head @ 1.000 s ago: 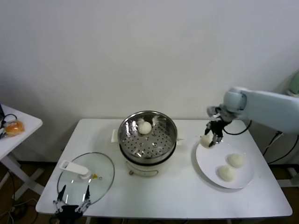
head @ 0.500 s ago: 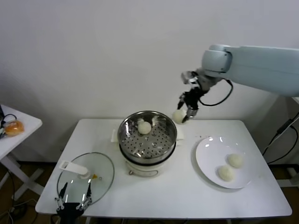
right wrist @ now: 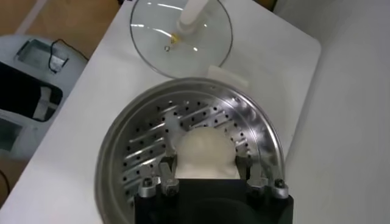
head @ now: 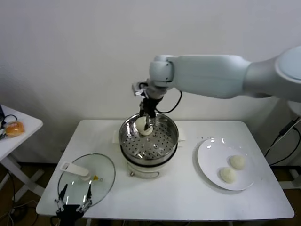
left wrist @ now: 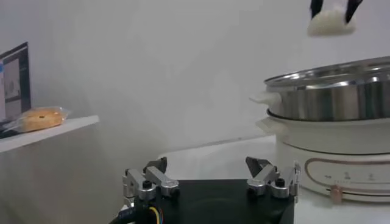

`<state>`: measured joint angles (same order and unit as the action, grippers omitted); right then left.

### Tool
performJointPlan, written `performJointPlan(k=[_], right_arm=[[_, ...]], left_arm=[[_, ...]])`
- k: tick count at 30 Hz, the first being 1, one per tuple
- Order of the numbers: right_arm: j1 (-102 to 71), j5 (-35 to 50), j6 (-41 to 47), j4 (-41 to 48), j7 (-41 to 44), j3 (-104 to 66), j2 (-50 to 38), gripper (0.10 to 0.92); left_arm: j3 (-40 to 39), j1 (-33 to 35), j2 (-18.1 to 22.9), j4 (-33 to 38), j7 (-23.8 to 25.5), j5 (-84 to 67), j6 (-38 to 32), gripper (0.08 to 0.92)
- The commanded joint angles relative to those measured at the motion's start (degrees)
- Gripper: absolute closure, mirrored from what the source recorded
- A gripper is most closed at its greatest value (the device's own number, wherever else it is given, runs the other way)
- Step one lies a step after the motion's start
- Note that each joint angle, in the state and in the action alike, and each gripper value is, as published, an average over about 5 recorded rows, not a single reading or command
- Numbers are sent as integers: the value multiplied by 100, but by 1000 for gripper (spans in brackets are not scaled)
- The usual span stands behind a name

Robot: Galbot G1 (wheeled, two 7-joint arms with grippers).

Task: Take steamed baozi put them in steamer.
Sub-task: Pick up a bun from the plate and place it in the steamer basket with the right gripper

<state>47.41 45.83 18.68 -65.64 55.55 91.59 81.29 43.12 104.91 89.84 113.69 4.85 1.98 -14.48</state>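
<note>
1 baozi point(right wrist: 205, 155) in right hand point(head: 148, 123) above steamer point(head: 164, 139)

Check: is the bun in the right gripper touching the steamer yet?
Apart. Left wrist view shows the bun in the right gripper hanging above the steamer rim, wall visible between.

No text can be read anywhere (the cooker base point(left wrist: 341, 167) shows only illegible marks).
</note>
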Motion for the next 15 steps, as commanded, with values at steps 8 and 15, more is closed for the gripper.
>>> performJointPlan(k=[8,15], right_arm=[[-1255,-959,166,682,-417,-284,728,378],[-1423,-1067,156,859,-465,-304,800,375]], left_arm=[[-10,20,24,-16,5,23,-30,177],[-18,22,41,-14,1,43,-40,177]])
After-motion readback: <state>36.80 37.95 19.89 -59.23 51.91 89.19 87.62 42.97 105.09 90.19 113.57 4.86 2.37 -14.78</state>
